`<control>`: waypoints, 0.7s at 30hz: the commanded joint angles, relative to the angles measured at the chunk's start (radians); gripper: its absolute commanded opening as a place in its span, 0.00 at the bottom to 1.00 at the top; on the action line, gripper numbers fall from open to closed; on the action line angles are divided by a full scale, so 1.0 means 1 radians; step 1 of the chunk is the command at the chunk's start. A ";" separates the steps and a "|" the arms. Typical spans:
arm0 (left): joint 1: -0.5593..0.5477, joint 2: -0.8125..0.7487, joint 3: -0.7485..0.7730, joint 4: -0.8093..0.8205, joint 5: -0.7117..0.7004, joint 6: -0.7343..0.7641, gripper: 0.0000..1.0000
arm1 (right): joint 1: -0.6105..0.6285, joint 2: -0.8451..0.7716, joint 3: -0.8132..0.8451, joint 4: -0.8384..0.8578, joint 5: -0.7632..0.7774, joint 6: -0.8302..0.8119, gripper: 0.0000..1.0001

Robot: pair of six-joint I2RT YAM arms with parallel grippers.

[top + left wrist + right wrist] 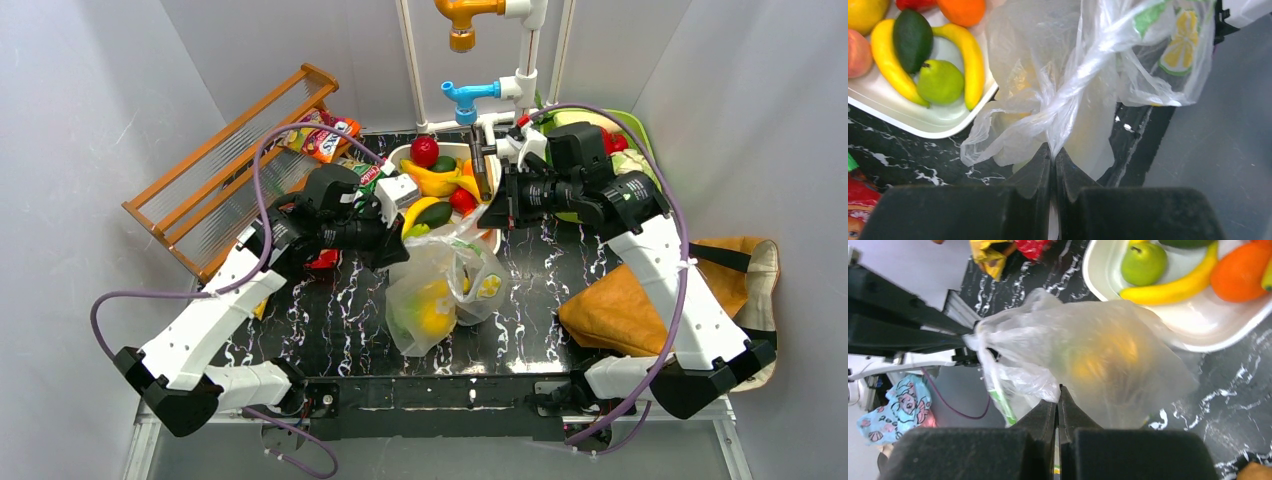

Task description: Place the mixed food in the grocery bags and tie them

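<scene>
Top external: pinching part-filled clear bag (pixel 440 300) with closed left claw (pixel 1053 152) and right claw (pixel 1058 392), knot apparently unfinished; fruit (pixel 430 180) left in tray (pixel 943 117), tote (pixel 620 310) flat

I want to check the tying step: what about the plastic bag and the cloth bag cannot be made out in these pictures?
1. Food in the plastic bag: all views; the crinkled film blurs it, only yellow and green shapes show.
2. Knot: left wrist view; the twisted film does not show if it is tied.
3. Inside of the cloth bag: top view; the right arm crosses it, and nothing inside shows.
</scene>
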 commanded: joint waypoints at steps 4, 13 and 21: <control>0.042 -0.076 -0.019 -0.148 0.085 -0.072 0.00 | -0.074 -0.052 -0.117 -0.034 0.078 -0.019 0.01; 0.142 -0.173 -0.163 -0.182 0.136 -0.112 0.00 | -0.158 -0.088 -0.273 -0.008 0.026 -0.040 0.01; 0.177 -0.259 -0.293 -0.142 0.137 -0.177 0.00 | -0.203 -0.116 -0.357 -0.003 0.005 -0.045 0.01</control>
